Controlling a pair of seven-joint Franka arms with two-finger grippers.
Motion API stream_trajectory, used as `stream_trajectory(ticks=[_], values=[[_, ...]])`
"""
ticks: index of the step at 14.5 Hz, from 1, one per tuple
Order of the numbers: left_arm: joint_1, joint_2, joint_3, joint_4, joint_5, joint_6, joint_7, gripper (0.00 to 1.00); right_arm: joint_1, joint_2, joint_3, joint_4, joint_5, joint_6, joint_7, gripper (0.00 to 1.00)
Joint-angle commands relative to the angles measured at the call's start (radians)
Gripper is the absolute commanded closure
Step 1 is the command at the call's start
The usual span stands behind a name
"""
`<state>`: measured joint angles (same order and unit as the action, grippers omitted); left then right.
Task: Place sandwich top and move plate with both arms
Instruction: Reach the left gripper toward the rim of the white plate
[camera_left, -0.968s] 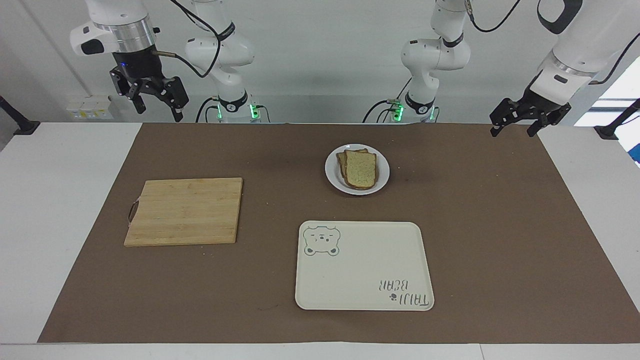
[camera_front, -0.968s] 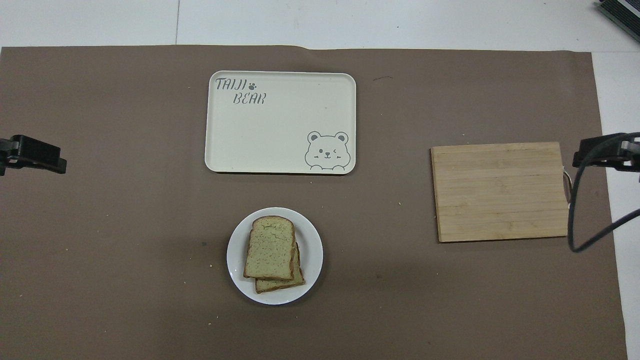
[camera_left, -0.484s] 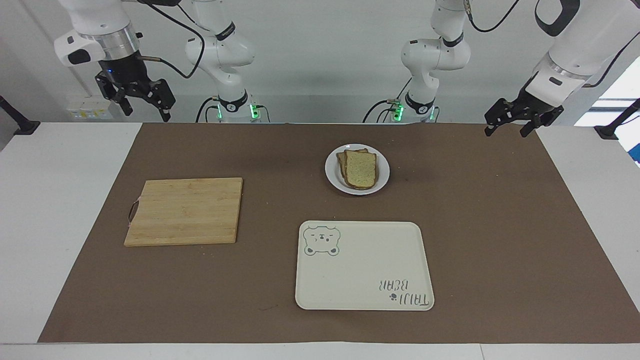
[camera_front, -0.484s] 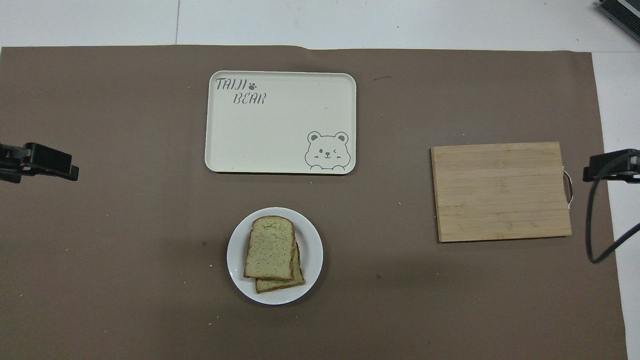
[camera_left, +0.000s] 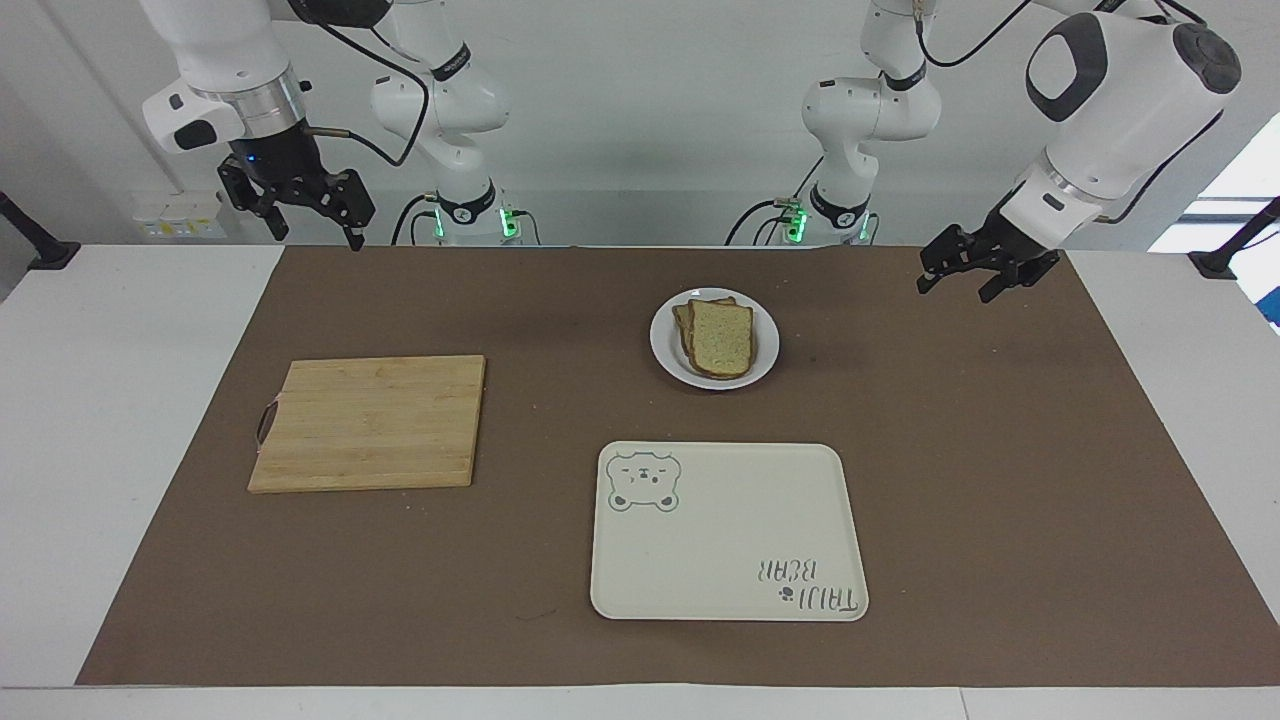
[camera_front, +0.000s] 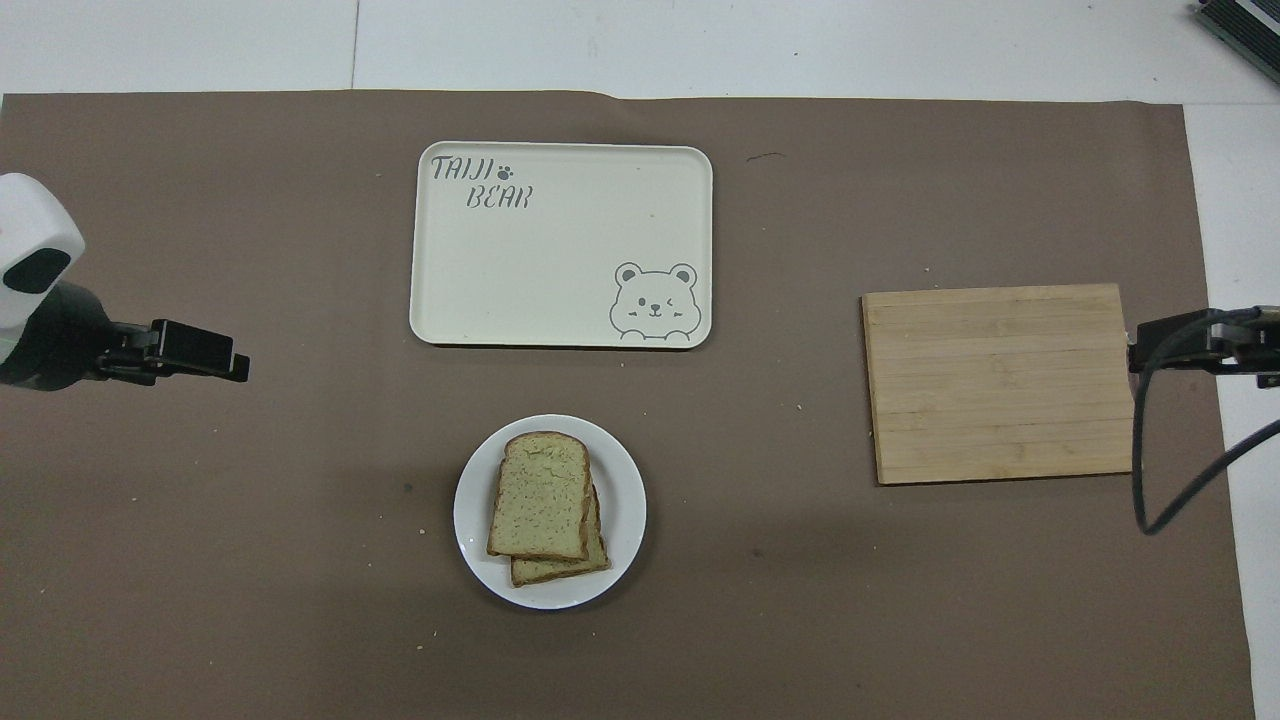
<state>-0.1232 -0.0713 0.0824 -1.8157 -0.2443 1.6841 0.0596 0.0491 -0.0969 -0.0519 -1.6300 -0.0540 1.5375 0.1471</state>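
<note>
— Where are my grippers?
— My left gripper (camera_left: 958, 282) hangs open over the brown mat's (camera_left: 1000, 450) edge; my right gripper (camera_left: 313, 210) is open too, raised.
— And the bread?
— The sandwich top (camera_left: 722, 338) lies stacked on the plate (camera_left: 665, 345).

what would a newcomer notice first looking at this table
Probably the white plate with two stacked bread slices, the sandwich top uppermost, nearer the robots than the cream bear tray. Next, the wooden cutting board toward the right arm's end of the table. The left claw and right claw both hang open and empty in the air.
</note>
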Motion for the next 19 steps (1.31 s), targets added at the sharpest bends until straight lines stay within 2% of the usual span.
stream_trajectory(ticks=[1, 3, 9, 11, 14, 17, 19], values=[[0.002, -0.051, 0.004, -0.12, -0.074, 0.066, 0.036, 0.0, -0.003, -0.026, 0.0, -0.04, 0.043, 0.035, -0.021, 0.0], [0.007, -0.05, 0.005, -0.164, -0.156, 0.101, 0.036, 0.0, -0.011, -0.024, 0.0, -0.042, 0.046, 0.049, -0.029, 0.0], [-0.007, -0.061, 0.005, -0.283, -0.162, 0.184, 0.054, 0.0, -0.005, -0.015, 0.0, -0.028, 0.046, 0.05, -0.026, 0.0], [-0.015, -0.053, 0.004, -0.298, -0.168, 0.209, 0.136, 0.0, -0.005, -0.015, 0.0, -0.028, 0.046, 0.05, -0.026, 0.0], [-0.004, -0.036, 0.004, -0.346, -0.257, 0.258, 0.198, 0.0, -0.005, -0.015, 0.0, -0.028, 0.046, 0.049, -0.027, 0.0], [0.02, 0.022, 0.005, -0.416, -0.438, 0.321, 0.427, 0.0, -0.008, -0.015, 0.0, -0.028, 0.046, 0.046, -0.027, 0.0], [0.013, 0.062, 0.005, -0.441, -0.496, 0.354, 0.526, 0.0, -0.008, -0.015, 0.0, -0.028, 0.046, 0.046, -0.027, 0.0]])
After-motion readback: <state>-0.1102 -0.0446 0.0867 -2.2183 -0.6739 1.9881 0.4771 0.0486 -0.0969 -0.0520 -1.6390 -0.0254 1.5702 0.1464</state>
